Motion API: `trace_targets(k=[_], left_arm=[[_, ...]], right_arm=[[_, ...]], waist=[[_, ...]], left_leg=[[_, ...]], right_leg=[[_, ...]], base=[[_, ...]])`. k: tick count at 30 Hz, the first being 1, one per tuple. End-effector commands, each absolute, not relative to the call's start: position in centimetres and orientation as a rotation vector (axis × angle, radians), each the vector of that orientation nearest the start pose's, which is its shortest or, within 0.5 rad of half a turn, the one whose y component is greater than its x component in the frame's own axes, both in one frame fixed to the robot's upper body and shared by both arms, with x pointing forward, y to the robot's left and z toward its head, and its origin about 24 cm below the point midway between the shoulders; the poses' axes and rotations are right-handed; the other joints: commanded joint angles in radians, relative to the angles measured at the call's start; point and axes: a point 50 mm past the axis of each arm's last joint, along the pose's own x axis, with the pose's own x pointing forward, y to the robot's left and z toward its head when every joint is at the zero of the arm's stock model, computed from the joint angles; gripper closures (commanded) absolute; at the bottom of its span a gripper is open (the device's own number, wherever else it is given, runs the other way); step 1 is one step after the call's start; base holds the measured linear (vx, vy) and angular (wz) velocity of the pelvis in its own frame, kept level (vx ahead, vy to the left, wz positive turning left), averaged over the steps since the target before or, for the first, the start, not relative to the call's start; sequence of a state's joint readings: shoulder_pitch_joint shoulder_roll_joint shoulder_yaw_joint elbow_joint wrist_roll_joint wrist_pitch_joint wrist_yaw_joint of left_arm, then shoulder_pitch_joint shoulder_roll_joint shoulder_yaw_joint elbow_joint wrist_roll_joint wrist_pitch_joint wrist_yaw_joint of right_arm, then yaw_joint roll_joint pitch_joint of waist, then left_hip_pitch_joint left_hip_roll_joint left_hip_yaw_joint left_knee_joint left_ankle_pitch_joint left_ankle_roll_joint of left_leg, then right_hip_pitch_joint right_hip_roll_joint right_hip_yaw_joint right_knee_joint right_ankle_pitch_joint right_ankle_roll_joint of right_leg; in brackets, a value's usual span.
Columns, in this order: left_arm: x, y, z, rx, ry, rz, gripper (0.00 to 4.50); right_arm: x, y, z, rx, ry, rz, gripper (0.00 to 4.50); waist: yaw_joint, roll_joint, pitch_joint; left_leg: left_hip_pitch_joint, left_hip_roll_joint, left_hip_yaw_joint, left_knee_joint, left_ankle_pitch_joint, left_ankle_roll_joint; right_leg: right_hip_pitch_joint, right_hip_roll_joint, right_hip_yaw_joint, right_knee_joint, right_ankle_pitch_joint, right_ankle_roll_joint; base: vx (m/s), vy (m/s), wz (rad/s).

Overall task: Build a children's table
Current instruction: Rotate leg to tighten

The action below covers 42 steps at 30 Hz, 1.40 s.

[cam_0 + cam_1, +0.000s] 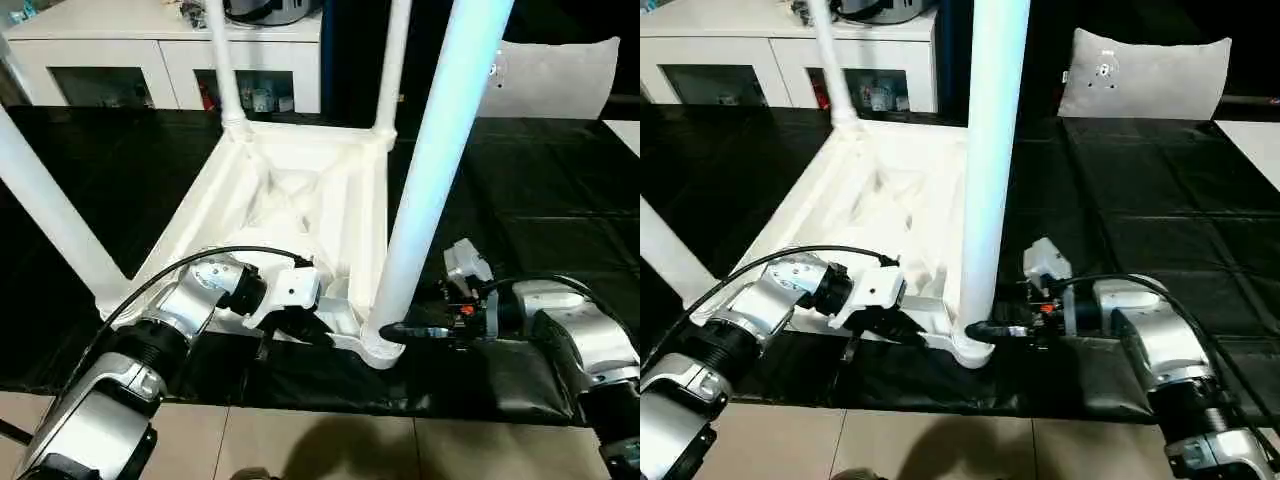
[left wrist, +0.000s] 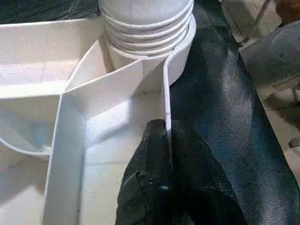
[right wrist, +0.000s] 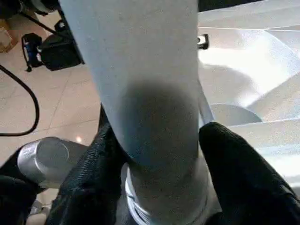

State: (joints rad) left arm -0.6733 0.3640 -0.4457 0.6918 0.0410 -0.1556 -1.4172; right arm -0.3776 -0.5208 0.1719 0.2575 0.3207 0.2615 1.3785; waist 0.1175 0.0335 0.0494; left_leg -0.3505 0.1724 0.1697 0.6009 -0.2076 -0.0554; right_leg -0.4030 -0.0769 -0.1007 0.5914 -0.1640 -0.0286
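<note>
— Where are the two tools right now?

— The right tool [image 3: 154, 178] has its two black fingers [image 3: 243, 173] pressed on either side of the near leg [image 1: 440, 170], low down, just above the threaded collar where the leg enters its corner socket [image 1: 382, 347]. So it is pinching that leg. The left tool [image 2: 166, 187] is pinched on the thin near rim wall of the tabletop [image 1: 300, 200], one black finger on each face of the wall, just beside the same socket.

— And the table itself?

— The tabletop lies upside down on the black-covered desk [image 1: 540, 190], ribbed underside up, with its near edge close to the desk's front edge. From the robot's head the gripped leg stands at about 5 o'clock of the tabletop, rising nearly upright and leaning slightly toward 1 o'clock. Two more legs [image 1: 222, 60] stand in the far corners, at about 11 and 1 o'clock. A fourth leg [image 1: 50, 210] slants up and out from the near-left corner, at about 8 o'clock.

— Anything farther out?

— Beyond the desk, at 11 o'clock, there is a white cabinet [image 1: 160, 60] with glass doors. At 2 o'clock a grey chair back stands beyond the desk. Tiled floor [image 1: 320, 445] shows in front of the desk.
</note>
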Motion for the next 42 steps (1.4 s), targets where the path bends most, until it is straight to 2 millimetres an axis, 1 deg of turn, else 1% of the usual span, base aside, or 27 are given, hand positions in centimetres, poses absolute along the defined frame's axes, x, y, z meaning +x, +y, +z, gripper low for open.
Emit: trace_targets(k=[1,5,10,11,13,14,15,16,17,18,20,21,22,23,24,26,27,29,31,33,35,36,37,38,39,41,42], left_arm=[[30.4,10.1,5.7,0.671,0.394,-1.788,4.5],[30.6,10.4,5.6,0.643,0.405,-1.746,4.5],[31.2,10.4,5.7,0.572,0.422,-1.633,4.5],[31.6,10.2,5.8,0.533,0.415,-1.567,4.5],[32.1,9.7,6.0,0.483,0.412,-1.49,4.5],[32.2,9.6,6.1,0.475,0.411,-1.473,4.5],[32.5,9.0,6.3,0.435,0.399,-1.421,4.5],[32.6,8.8,6.3,0.42,0.396,-1.402,4.5],[32.7,8.4,6.4,0.401,0.389,-1.375,4.5],[33.1,7.5,6.6,0.369,0.38,-1.313,4.5],[33.5,6.4,6.8,0.329,0.373,-1.24,4.5],[33.8,5.8,6.9,0.301,0.364,-1.185,4.5],[34.1,5.4,7.1,0.28,0.358,-1.15,4.5],[34.5,4.9,7.3,0.254,0.346,-1.094,4.5],[34.9,4.6,7.5,0.242,0.33,-1.042,4.5],[35.2,3.9,8.0,0.224,0.309,-0.986,4.5],[35.2,3.6,8.1,0.222,0.301,-0.977,4.5],[35.2,3.4,8.2,0.226,0.296,-0.971,4.5],[35.2,3.4,8.2,0.235,0.292,-0.979,4.5],[35.1,3.6,8.1,0.257,0.297,-0.988,4.5],[35.0,3.9,7.9,0.283,0.3,-0.994,4.5],[35.0,4.2,7.7,0.299,0.293,-1.006,4.5],[35.0,4.4,7.6,0.313,0.285,-1.015,4.5],[34.9,4.9,7.4,0.344,0.274,-1.044,4.5],[34.8,5.1,7.3,0.36,0.271,-1.06,4.5],[34.6,5.6,7.1,0.379,0.276,-1.092,4.5],[34.5,5.9,6.9,0.393,0.283,-1.113,4.5]], right_arm=[[27.7,-16.4,7.8,-0.083,0.33,1.486,2.17],[27.5,-16.3,7.6,-0.052,0.352,1.488,2.43],[27.4,-15.8,7.4,0.02,0.352,1.415,2.52],[27.5,-15.5,7.1,0.026,0.361,1.347,2.53],[28.0,-15.0,6.6,0.006,0.38,1.236,2.53],[28.2,-14.9,6.4,-0.001,0.385,1.206,2.53],[29.2,-14.5,6.1,0.014,0.38,1.074,2.53],[29.6,-14.3,6.0,0.021,0.379,1.026,2.53],[30.1,-14.1,5.8,0.032,0.383,0.958,2.54],[31.0,-13.6,5.5,0.03,0.389,0.849,2.54],[31.8,-13.0,5.2,0.047,0.39,0.742,2.54],[32.4,-12.8,5.1,0.053,0.391,0.674,2.54],[32.8,-12.7,5.1,0.054,0.391,0.625,2.54],[33.3,-12.7,5.0,0.054,0.391,0.553,2.54],[33.8,-12.7,5.1,0.064,0.381,0.509,2.54],[34.3,-12.5,5.4,0.077,0.342,0.474,2.54],[34.4,-12.5,5.5,0.075,0.33,0.466,2.54],[34.4,-12.4,5.6,0.078,0.315,0.46,1.86],[34.3,-12.3,5.6,0.089,0.305,0.474,1.86],[33.9,-12.5,5.8,0.081,0.276,0.497,1.57],[33.5,-13.0,5.8,0.064,0.259,0.512,1.47],[33.3,-13.7,5.9,0.062,0.244,0.529,1.42],[33.1,-14.3,5.9,0.057,0.233,0.54,1.27],[32.8,-15.3,6.1,0.036,0.22,0.571,1.27],[32.6,-15.7,6.2,0.024,0.215,0.588,1.11],[32.3,-16.5,6.4,0.001,0.205,0.629,0.95],[32.0,-17.0,6.7,-0.016,0.199,0.67,0.95]], waist=[[-0.003,-0.015,-0.066],[-0.002,-0.014,-0.067],[-0.005,-0.014,-0.062],[-0.007,-0.015,-0.058],[-0.012,-0.013,-0.054],[-0.018,-0.014,-0.054],[-0.027,-0.014,-0.053],[-0.034,-0.012,-0.052],[-0.049,-0.013,-0.053],[-0.066,-0.012,-0.054],[-0.087,-0.005,-0.058],[-0.095,-0.005,-0.061],[-0.1,-0.002,-0.061],[-0.105,-0.007,-0.063],[-0.106,-0.004,-0.066],[-0.105,-0.006,-0.069],[-0.101,-0.008,-0.072],[-0.094,-0.01,-0.076],[-0.09,-0.009,-0.078],[-0.078,-0.006,-0.082],[-0.071,-0.005,-0.083],[-0.067,-0.004,-0.084],[-0.068,-0.003,-0.08],[-0.064,0.003,-0.079],[-0.062,-0.002,-0.078],[-0.059,-0.001,-0.076],[-0.058,0.005,-0.076]], left_leg=[[-0.001,0.061,-0.014,-0.069,-0.147,0.078],[-0.002,0.061,-0.014,-0.068,-0.137,0.08],[-0.001,0.059,-0.013,-0.071,-0.153,0.068],[0.0,0.056,-0.015,-0.074,-0.182,0.057],[0.007,0.051,-0.016,-0.073,-0.206,0.039],[0.008,0.048,-0.017,-0.073,-0.215,0.031],[0.003,0.045,-0.02,-0.075,-0.222,0.025],[0.002,0.044,-0.022,-0.075,-0.229,0.019],[-0.006,0.041,-0.026,-0.075,-0.241,0.012],[-0.007,0.041,-0.029,-0.076,-0.25,0.011],[-0.008,0.045,-0.032,-0.077,-0.255,0.014],[-0.007,0.044,-0.031,-0.075,-0.247,0.019],[-0.005,0.043,-0.027,-0.073,-0.244,0.023],[-0.004,0.038,-0.025,-0.07,-0.237,0.035],[-0.011,0.038,-0.024,-0.069,-0.203,0.045],[-0.009,0.038,-0.018,-0.064,-0.177,0.066],[-0.012,0.039,-0.017,-0.062,-0.149,0.079],[-0.017,0.04,-0.016,-0.06,-0.096,0.102],[-0.02,0.041,-0.015,-0.058,-0.054,0.128],[-0.02,0.044,-0.015,-0.054,-0.01,0.155],[-0.019,0.046,-0.015,-0.052,0.008,0.175],[-0.02,0.047,-0.017,-0.052,0.016,0.182],[-0.019,0.047,-0.014,-0.052,-0.007,0.185],[-0.019,0.047,-0.015,-0.052,-0.018,0.184],[-0.02,0.045,-0.013,-0.052,-0.035,0.182],[-0.021,0.045,-0.012,-0.053,-0.05,0.171],[-0.02,0.045,-0.013,-0.054,-0.06,0.163]], right_leg=[[0.059,-0.083,0.056,-0.079,-0.339,-0.164],[0.059,-0.083,0.056,-0.077,-0.323,-0.167],[0.058,-0.082,0.056,-0.083,-0.37,-0.154],[0.057,-0.084,0.053,-0.093,-0.451,-0.126],[0.052,-0.083,0.049,-0.104,-0.529,-0.1],[0.049,-0.084,0.047,-0.11,-0.563,-0.082],[0.052,-0.083,0.044,-0.112,-0.579,-0.071],[0.05,-0.082,0.041,-0.112,-0.586,-0.067],[0.057,-0.082,0.033,-0.114,-0.602,-0.051],[0.058,-0.081,0.03,-0.117,-0.599,-0.043],[0.061,-0.082,0.024,-0.119,-0.554,-0.058],[0.06,-0.081,0.024,-0.118,-0.51,-0.076],[0.056,-0.079,0.025,-0.117,-0.488,-0.088],[0.058,-0.079,0.026,-0.118,-0.463,-0.104],[0.063,-0.079,0.03,-0.108,-0.408,-0.125],[0.06,-0.078,0.032,-0.107,-0.365,-0.142],[0.063,-0.078,0.034,-0.101,-0.329,-0.155],[0.067,-0.078,0.036,-0.09,-0.255,-0.175],[0.069,-0.077,0.037,-0.08,-0.178,-0.196],[0.072,-0.079,0.038,-0.069,-0.116,-0.213],[0.07,-0.08,0.038,-0.064,-0.088,-0.219],[0.071,-0.079,0.037,-0.064,-0.085,-0.219],[0.067,-0.078,0.037,-0.07,-0.112,-0.213],[0.069,-0.079,0.036,-0.072,-0.13,-0.209],[0.07,-0.078,0.036,-0.076,-0.158,-0.199],[0.07,-0.078,0.035,-0.079,-0.194,-0.186],[0.07,-0.078,0.033,-0.082,-0.215,-0.179]], base=[[0.0,0.0,0.0],[0.0,0.0,0.0],[0.0,0.0,0.0],[0.0,0.0,0.0],[0.0,0.0,0.0],[0.0,0.0,0.0],[0.0,0.0,0.0],[0.0,0.0,0.0],[0.0,0.0,0.0],[0.0,0.0,0.0],[-0.014,0.018,-0.09],[0.0,0.0,0.0],[0.0,0.0,0.0],[0.0,0.0,0.0],[0.0,0.0,0.0],[0.0,0.0,0.0],[0.0,0.0,0.0],[0.032,-0.017,0.03],[0.026,-0.012,0.01],[0.0,0.0,0.0],[0.0,0.0,0.0],[0.0,0.0,0.0],[0.0,0.0,0.0],[0.0,0.0,0.0],[0.0,0.0,0.0],[0.0,0.0,0.0],[0.0,0.0,0.0]])
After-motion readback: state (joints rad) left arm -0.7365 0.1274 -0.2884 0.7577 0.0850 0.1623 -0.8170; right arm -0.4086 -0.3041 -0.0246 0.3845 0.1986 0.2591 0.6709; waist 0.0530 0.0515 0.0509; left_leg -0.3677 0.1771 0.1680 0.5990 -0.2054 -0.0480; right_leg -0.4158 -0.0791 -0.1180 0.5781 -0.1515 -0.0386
